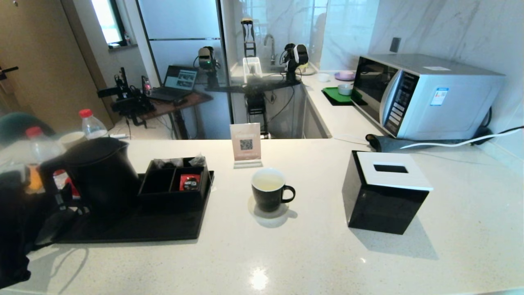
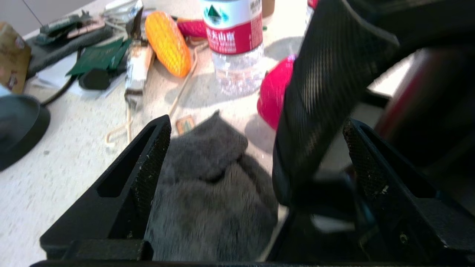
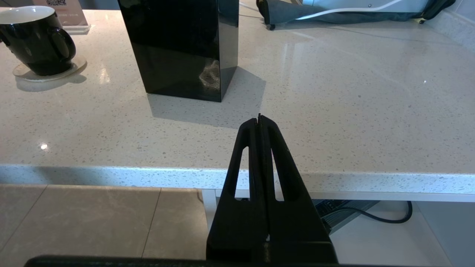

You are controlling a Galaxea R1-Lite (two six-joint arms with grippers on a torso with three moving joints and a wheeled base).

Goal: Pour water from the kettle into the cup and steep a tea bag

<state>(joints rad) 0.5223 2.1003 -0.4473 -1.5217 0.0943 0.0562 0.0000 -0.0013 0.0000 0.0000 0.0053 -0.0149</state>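
Observation:
The black kettle (image 1: pixel 100 174) stands on a black tray (image 1: pixel 163 229) at the counter's left. My left gripper (image 2: pixel 258 148) is open, and the kettle's loop handle (image 2: pixel 326 92) stands between its fingers (image 2: pixel 148 167), nearer one pad, with a gap on both sides. In the head view the left arm (image 1: pixel 16 221) is a dark mass at the left edge. The black cup (image 1: pixel 268 190) sits on a coaster mid-counter, its pale inside showing. A tea bag (image 1: pixel 199 160) pokes from the black organiser (image 1: pixel 174 186). My right gripper (image 3: pixel 259 118) is shut and empty, low at the counter's front edge.
A black tissue box (image 1: pixel 387 192) stands right of the cup, with a microwave (image 1: pixel 425 96) behind it. A QR sign (image 1: pixel 245 143) is behind the cup. A red packet (image 1: pixel 189 181) lies in the organiser. Beside the kettle are a grey cloth (image 2: pixel 207 185), a water bottle (image 2: pixel 237 44) and a toy corn cob (image 2: pixel 167 42).

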